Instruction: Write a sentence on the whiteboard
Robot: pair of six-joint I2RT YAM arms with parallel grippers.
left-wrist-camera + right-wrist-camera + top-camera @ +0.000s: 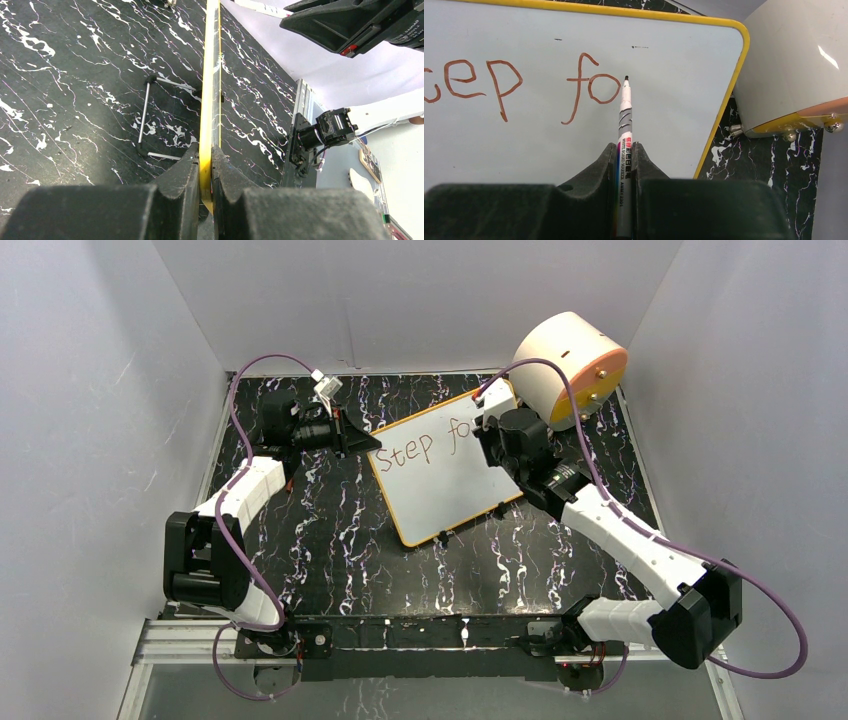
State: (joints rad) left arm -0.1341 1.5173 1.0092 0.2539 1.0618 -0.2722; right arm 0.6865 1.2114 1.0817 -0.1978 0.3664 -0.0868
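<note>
The whiteboard (440, 485) with a yellow frame lies tilted on the black marbled table. On it stands the sentence (405, 451), reddish-brown "Step fo" in the top view, "ep fo" (589, 87) in the right wrist view. My left gripper (365, 443) is shut on the whiteboard's left edge (207, 100), seen edge-on between its fingers (206, 172). My right gripper (625, 152) is shut on a white marker (625, 125). The marker's tip (626, 78) is on the board just right of the "o". In the top view the right gripper (495, 430) is just right of the writing's end.
A round peach-and-orange drum (570, 368) stands at the back right, close to the board's right corner (794, 75). A wire stand (150, 117) lies on the table under the board. White walls enclose the table; a metal rail (400, 630) runs along the near edge.
</note>
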